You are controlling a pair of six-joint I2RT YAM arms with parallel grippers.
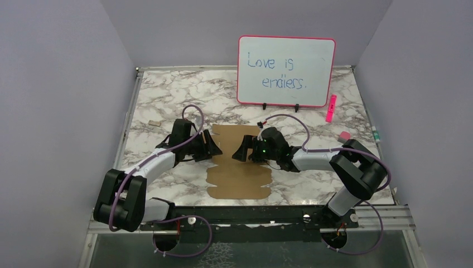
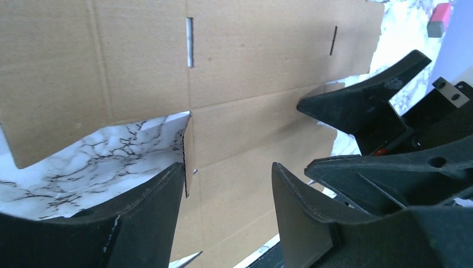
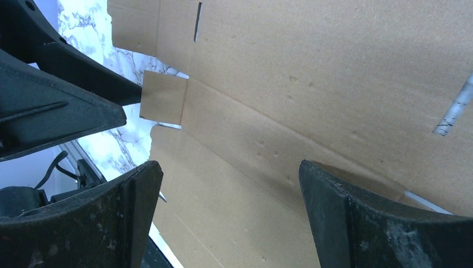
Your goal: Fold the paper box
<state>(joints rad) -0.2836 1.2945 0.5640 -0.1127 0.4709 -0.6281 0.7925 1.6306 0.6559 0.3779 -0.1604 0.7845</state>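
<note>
The paper box point(image 1: 238, 177) is a flat brown die-cut cardboard sheet with slits, lying mid-table. My left gripper point(image 1: 216, 149) is at its left edge and my right gripper point(image 1: 240, 153) is over its middle, facing each other. In the left wrist view the left gripper point(image 2: 228, 187) is open low over the sheet point(image 2: 251, 67). A small side flap point(image 2: 186, 156) stands on edge against one left finger. In the right wrist view the right gripper point(image 3: 230, 187) is open and empty over the sheet point(image 3: 312, 95). The same flap point(image 3: 163, 97) shows raised there, touching the left gripper's fingertip.
A whiteboard point(image 1: 286, 71) with writing stands at the back. A pink marker point(image 1: 331, 108) and a pink eraser point(image 1: 344, 135) lie at the right. A tiny cardboard scrap point(image 1: 151, 123) lies at the left. Grey walls enclose the marble table point(image 1: 167, 95).
</note>
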